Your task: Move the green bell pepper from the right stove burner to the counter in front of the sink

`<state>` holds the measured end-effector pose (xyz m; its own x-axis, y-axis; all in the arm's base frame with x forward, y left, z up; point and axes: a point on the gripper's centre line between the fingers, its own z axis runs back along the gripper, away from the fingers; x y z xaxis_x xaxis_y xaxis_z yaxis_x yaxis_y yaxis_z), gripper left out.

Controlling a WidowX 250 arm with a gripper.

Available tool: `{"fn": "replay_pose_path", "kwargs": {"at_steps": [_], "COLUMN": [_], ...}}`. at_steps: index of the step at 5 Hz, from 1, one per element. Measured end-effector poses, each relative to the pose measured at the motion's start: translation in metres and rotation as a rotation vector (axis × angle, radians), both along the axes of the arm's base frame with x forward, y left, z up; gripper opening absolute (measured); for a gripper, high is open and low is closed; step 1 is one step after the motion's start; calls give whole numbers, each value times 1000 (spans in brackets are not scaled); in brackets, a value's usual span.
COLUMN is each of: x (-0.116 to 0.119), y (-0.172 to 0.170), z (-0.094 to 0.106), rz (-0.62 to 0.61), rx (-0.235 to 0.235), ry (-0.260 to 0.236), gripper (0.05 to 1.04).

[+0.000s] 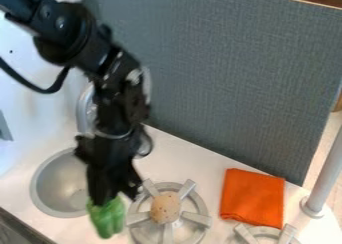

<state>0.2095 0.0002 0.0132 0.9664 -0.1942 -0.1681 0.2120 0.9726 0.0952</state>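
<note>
Green lumpy object [107, 221], clasped by the pincer [112, 200], hangs beside the burner [168, 234], on its sink [55, 188] side; a steady, gentle hold and ample height would clear the burner's prongs [197, 218].

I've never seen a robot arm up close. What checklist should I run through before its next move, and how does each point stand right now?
1. Green thing in the pincer: ok, its top is at the tips.
2. Grip firm enough not to slip: cannot tell.
3. Green thing raised off the counter: cannot tell from this angle.
4. Burner beside the green thing free of items: not ok, a tan, potato-like thing sits on it.
5. Orange cloth away from the pincer: ok, it lies across that burner from it.
</note>
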Motion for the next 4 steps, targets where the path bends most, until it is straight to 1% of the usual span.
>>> {"fn": "replay_pose_path", "kwargs": {"at_steps": [1, 2, 3, 4], "x": [-10, -14, -13, -5], "y": [33, 52, 56, 55], "z": [-19, -32, -41, -52], "rz": [-18, -1, -6, -16], "rx": [-26, -67, -52, -65], "ry": [-65, -53, -50, -49], "gripper": [93, 93, 93, 93]}}
